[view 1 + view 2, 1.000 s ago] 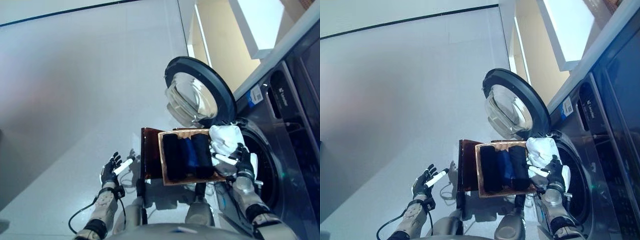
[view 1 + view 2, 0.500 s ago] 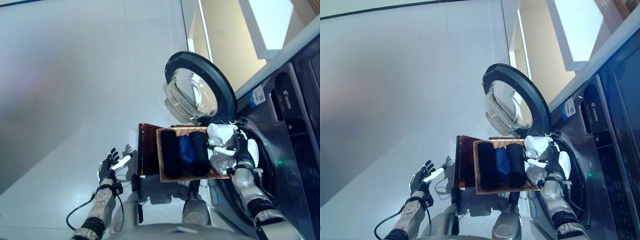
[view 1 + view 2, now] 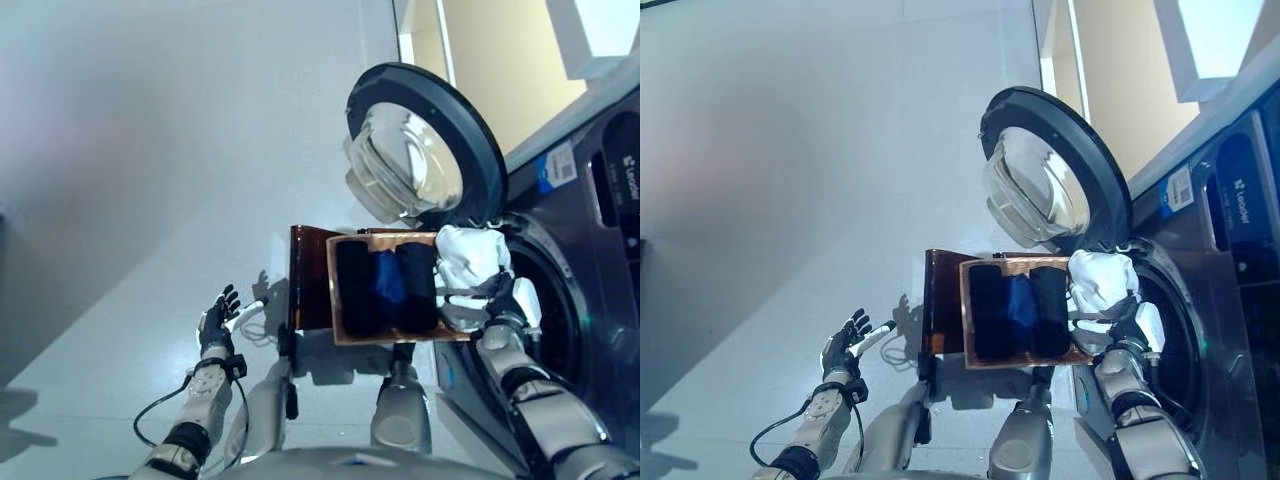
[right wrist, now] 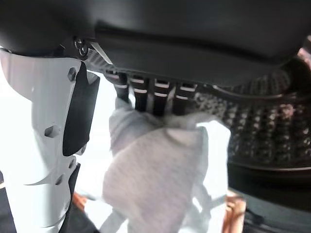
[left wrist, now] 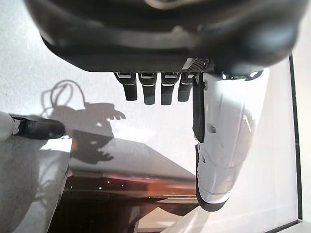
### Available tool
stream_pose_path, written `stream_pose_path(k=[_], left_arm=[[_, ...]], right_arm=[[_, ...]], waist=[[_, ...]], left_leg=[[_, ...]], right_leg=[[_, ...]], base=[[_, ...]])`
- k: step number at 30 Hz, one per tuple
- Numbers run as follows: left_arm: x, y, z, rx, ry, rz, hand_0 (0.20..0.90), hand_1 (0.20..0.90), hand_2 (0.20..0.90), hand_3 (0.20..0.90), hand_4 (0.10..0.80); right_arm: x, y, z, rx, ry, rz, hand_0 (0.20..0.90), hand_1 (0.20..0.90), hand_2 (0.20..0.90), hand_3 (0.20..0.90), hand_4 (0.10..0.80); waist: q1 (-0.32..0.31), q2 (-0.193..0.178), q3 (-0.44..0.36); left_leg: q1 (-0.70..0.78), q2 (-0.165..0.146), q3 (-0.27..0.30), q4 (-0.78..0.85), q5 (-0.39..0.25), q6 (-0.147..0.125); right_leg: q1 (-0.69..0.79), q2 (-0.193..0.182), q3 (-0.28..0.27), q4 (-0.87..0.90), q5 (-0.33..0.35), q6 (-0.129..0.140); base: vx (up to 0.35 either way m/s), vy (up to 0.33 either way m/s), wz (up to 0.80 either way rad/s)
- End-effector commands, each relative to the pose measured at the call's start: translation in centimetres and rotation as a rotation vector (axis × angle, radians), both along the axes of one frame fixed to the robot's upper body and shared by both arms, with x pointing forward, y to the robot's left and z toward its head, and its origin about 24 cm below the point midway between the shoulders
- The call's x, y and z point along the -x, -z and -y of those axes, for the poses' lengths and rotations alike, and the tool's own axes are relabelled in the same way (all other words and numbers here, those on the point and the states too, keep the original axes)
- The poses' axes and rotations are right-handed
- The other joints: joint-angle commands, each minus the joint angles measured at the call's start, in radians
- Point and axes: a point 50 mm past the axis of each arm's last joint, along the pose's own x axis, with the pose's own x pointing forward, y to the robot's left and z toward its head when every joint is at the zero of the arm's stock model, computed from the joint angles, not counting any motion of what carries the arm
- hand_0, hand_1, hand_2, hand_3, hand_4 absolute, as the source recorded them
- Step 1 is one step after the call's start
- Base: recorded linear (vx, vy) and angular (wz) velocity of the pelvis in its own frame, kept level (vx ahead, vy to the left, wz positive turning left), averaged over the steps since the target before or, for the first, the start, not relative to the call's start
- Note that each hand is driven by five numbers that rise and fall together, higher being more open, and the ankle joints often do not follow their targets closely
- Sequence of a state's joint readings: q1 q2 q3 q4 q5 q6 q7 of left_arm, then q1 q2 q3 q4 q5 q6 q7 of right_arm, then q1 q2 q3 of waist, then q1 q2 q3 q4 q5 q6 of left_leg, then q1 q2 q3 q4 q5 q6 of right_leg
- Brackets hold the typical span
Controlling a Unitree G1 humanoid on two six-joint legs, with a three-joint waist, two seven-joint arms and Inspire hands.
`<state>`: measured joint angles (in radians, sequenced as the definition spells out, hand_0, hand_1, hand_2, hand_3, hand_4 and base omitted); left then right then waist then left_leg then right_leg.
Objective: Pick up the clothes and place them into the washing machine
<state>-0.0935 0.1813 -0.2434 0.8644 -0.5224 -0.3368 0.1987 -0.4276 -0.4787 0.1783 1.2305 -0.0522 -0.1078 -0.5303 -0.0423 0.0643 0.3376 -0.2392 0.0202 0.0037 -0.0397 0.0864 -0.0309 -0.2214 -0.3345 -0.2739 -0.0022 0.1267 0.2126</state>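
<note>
Grey floor [image 3: 150,150], washer at frame right. Right hand [image 3: 497,300] fingers [image 4: 146,94] rest open on the white garment [image 3: 468,262], now at the drum opening [image 3: 555,320]; drop-in looks near. Dark clothes [image 3: 385,288] remain in tray [image 3: 345,330]. Left hand [image 3: 216,319] idle, fingers spread, lower left.

1 washer [image 3: 590,300], 1 tray [image 3: 345,325] (3 dark rolls [image 3: 385,288]), 1 white cloth [image 3: 470,262]

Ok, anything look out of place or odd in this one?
Nothing stands out. The right hand rests open on a white garment at the washing machine opening, door swung open. Dark rolled clothes sit in the tray. The left hand hangs open over the floor.
</note>
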Motion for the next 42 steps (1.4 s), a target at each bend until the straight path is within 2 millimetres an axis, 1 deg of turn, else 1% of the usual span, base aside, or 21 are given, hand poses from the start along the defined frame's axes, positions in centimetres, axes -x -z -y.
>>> stream_pose_path(k=[1,4,5,6,8,11,14,17,18,21,23,24,25,26,27,29,30,32,34,38,42], left_arm=[[-1.2,-1.7,-1.0,-0.041,-0.009,0.121,0.900,0.900,0.900,0.900,0.800],[-1.7,-2.0,-0.8,-0.036,-0.009,0.134,0.900,0.900,0.900,0.900,0.800],[-1.9,-2.1,-0.8,-0.036,-0.011,0.140,0.900,0.900,0.900,0.900,0.800],[-2.3,-2.5,-0.7,-0.038,-0.009,0.159,0.900,0.900,0.900,0.900,0.800],[-2.4,-2.7,-0.8,-0.043,-0.011,0.168,0.900,0.900,0.900,0.900,0.800],[-2.5,-3.2,-1.0,-0.040,-0.023,0.194,0.900,0.900,0.900,0.900,0.800],[-2.3,-3.0,-1.1,-0.044,-0.027,0.183,0.900,0.900,0.900,0.900,0.800],[-2.7,-3.3,-1.1,-0.054,-0.022,0.193,0.900,0.900,0.900,0.900,0.800],[-2.9,-3.4,-1.0,-0.060,-0.019,0.198,0.900,0.900,0.900,0.900,0.800],[-3.0,-3.6,-1.1,-0.063,-0.022,0.207,0.900,0.900,0.900,0.900,0.800],[-2.9,-3.5,-1.1,-0.067,-0.021,0.205,0.900,0.900,0.900,0.900,0.800],[-2.7,-3.3,-1.0,-0.069,-0.017,0.197,0.900,0.900,0.900,0.900,0.800],[-2.7,-3.3,-1.0,-0.069,-0.017,0.197,0.900,0.900,0.900,0.900,0.800],[-2.5,-3.1,-1.0,-0.067,-0.027,0.190,0.900,0.900,0.900,0.900,0.800],[-2.5,-3.1,-1.0,-0.067,-0.027,0.191,0.900,0.900,0.900,0.900,0.800],[-2.5,-3.0,-1.2,-0.073,-0.040,0.183,0.900,0.900,0.900,0.900,0.800],[-2.4,-2.9,-1.2,-0.076,-0.045,0.179,0.900,0.900,0.900,0.900,0.800],[-2.4,-2.9,-1.3,-0.076,-0.048,0.181,0.900,0.900,0.900,0.900,0.800],[-2.4,-2.9,-1.2,-0.078,-0.048,0.181,0.900,0.900,0.900,0.900,0.800],[-2.3,-2.7,-1.4,-0.082,-0.051,0.163,0.900,0.900,0.900,0.900,0.800],[-2.1,-2.2,-1.5,-0.082,-0.054,0.136,0.900,0.900,0.900,0.900,0.800]], right_arm=[[-1.3,-3.4,2.3,0.158,0.009,0.088,0.900,0.900,0.900,0.900,0.800],[-2.2,-4.3,2.1,0.169,-0.005,0.130,0.900,0.900,0.900,0.900,0.800],[-2.6,-4.7,1.8,0.171,-0.018,0.154,0.900,0.900,0.900,0.900,0.800],[-3.3,-5.5,1.2,0.177,-0.041,0.208,0.900,0.900,0.900,0.900,0.800],[-3.6,-6.1,1.0,0.183,-0.047,0.250,0.900,0.900,0.900,0.900,0.800],[-4.0,-7.1,0.3,0.185,-0.077,0.334,0.900,0.900,0.900,0.900,0.800],[-3.7,-7.1,0.3,0.208,-0.077,0.336,0.900,0.900,0.900,0.900,0.800],[-3.6,-6.7,0.5,0.263,-0.061,0.290,0.900,0.900,0.900,0.900,0.800],[-3.8,-6.7,0.5,0.294,-0.052,0.268,0.900,0.900,0.900,0.900,0.800],[-4.0,-6.7,0.5,0.280,-0.027,0.273,0.900,0.900,0.900,0.900,0.800],[-4.1,-6.4,0.2,0.266,-0.028,0.272,0.900,0.900,0.900,0.900,0.800],[-4.1,-6.2,-0.4,0.250,-0.042,0.285,0.900,0.900,0.900,0.900,0.800],[-4.1,-6.2,-0.4,0.250,-0.041,0.285,0.900,0.900,0.900,0.900,0.800],[-4.1,-6.2,-0.9,0.237,-0.054,0.307,0.900,0.900,0.900,0.900,0.800],[-4.1,-6.2,-0.9,0.236,-0.053,0.308,0.900,0.900,0.900,0.900,0.800],[-4.0,-6.6,-1.4,0.229,-0.065,0.356,0.900,0.900,0.900,0.900,0.800],[-3.8,-6.6,-1.3,0.235,-0.063,0.362,0.900,0.900,0.900,0.900,0.800],[-3.6,-6.6,-1.2,0.245,-0.061,0.365,0.900,0.900,0.900,0.900,0.800],[-3.1,-6.1,-0.8,0.267,-0.038,0.334,0.900,0.900,0.900,0.900,0.800],[-2.8,-6.0,-0.3,0.285,-0.003,0.308,0.900,0.900,0.900,0.900,0.800],[-2.3,-5.3,0.2,0.299,0.025,0.261,0.900,0.900,0.900,0.900,0.800]], waist=[[0.012,-0.042,-0.049],[0.005,-0.042,-0.033],[0.001,-0.044,-0.027],[-0.009,-0.048,-0.012],[-0.017,-0.050,-0.005],[-0.032,-0.055,-0.001],[-0.037,-0.057,-0.001],[-0.034,-0.051,0.005],[-0.034,-0.047,0.005],[-0.026,-0.038,0.005],[-0.024,-0.037,0.001],[-0.024,-0.039,-0.002],[-0.024,-0.039,-0.002],[-0.023,-0.041,-0.005],[-0.026,-0.043,-0.008],[-0.032,-0.051,-0.018],[-0.033,-0.053,-0.021],[-0.038,-0.057,-0.026],[-0.037,-0.060,-0.029],[-0.037,-0.069,-0.032],[-0.036,-0.075,-0.034]], left_leg=[[-0.009,0.046,0.006,0.150,-0.148,-0.063],[-0.034,0.044,0.009,0.194,-0.167,-0.062],[-0.045,0.044,0.009,0.214,-0.176,-0.062],[-0.079,0.044,0.007,0.272,-0.194,-0.061],[-0.112,0.045,0.004,0.321,-0.212,-0.060],[-0.156,0.050,0.002,0.379,-0.233,-0.060],[-0.183,0.052,0.001,0.407,-0.243,-0.061],[-0.219,0.056,0.000,0.446,-0.259,-0.063],[-0.230,0.050,0.001,0.435,-0.249,-0.062],[-0.232,0.055,0.005,0.428,-0.249,-0.064],[-0.221,0.049,0.008,0.398,-0.230,-0.062],[-0.206,0.047,0.009,0.374,-0.223,-0.060],[-0.205,0.046,0.009,0.372,-0.221,-0.060],[-0.181,0.046,0.013,0.354,-0.228,-0.060],[-0.182,0.041,0.012,0.346,-0.219,-0.058],[-0.156,0.039,0.018,0.318,-0.216,-0.059],[-0.145,0.039,0.019,0.315,-0.222,-0.060],[-0.143,0.033,0.019,0.304,-0.212,-0.059],[-0.134,0.029,0.020,0.295,-0.210,-0.058],[-0.129,0.023,0.020,0.301,-0.214,-0.055],[-0.125,0.018,0.021,0.307,-0.217,-0.054]], right_leg=[[-0.130,-0.061,0.075,0.122,0.061,-0.012],[-0.169,-0.061,0.093,0.170,0.041,-0.021],[-0.182,-0.060,0.101,0.187,0.034,-0.024],[-0.207,-0.060,0.112,0.226,0.015,-0.031],[-0.230,-0.061,0.118,0.261,-0.002,-0.034],[-0.266,-0.062,0.131,0.311,-0.020,-0.037],[-0.287,-0.065,0.136,0.333,-0.028,-0.038],[-0.318,-0.065,0.141,0.363,-0.037,-0.039],[-0.331,-0.070,0.142,0.355,-0.026,-0.040],[-0.332,-0.068,0.141,0.348,-0.027,-0.039],[-0.324,-0.070,0.135,0.326,-0.013,-0.038],[-0.317,-0.071,0.132,0.310,0.000,-0.034],[-0.315,-0.072,0.132,0.309,0.000,-0.034],[-0.302,-0.068,0.135,0.296,0.006,-0.030],[-0.303,-0.072,0.133,0.289,0.013,-0.030],[-0.283,-0.078,0.132,0.262,0.035,-0.021],[-0.274,-0.078,0.133,0.256,0.037,-0.019],[-0.270,-0.083,0.131,0.245,0.050,-0.016],[-0.252,-0.087,0.124,0.228,0.057,-0.014],[-0.233,-0.090,0.120,0.212,0.069,-0.011],[-0.215,-0.095,0.118,0.199,0.079,-0.011]], base=[[-0.014,0.000,-0.07],[-0.049,0.002,-0.05],[-0.079,-0.020,0.01],[-0.077,-0.020,0.04],[-0.051,-0.018,0.01],[-0.018,-0.006,0.01],[-0.009,-0.002,-0.01],[-0.033,-0.004,0.02],[-0.015,0.007,0.06],[-0.002,0.003,0.02],[0.017,0.011,0.01],[0.036,0.014,0.00],[0.058,0.020,-0.01],[0.000,0.000,0.00],[0.047,0.020,-0.01],[0.051,0.023,-0.02],[0.045,0.027,-0.05],[0.012,0.007,-0.02],[0.000,0.000,0.00],[0.001,0.003,0.01],[0.000,0.000,0.00]])
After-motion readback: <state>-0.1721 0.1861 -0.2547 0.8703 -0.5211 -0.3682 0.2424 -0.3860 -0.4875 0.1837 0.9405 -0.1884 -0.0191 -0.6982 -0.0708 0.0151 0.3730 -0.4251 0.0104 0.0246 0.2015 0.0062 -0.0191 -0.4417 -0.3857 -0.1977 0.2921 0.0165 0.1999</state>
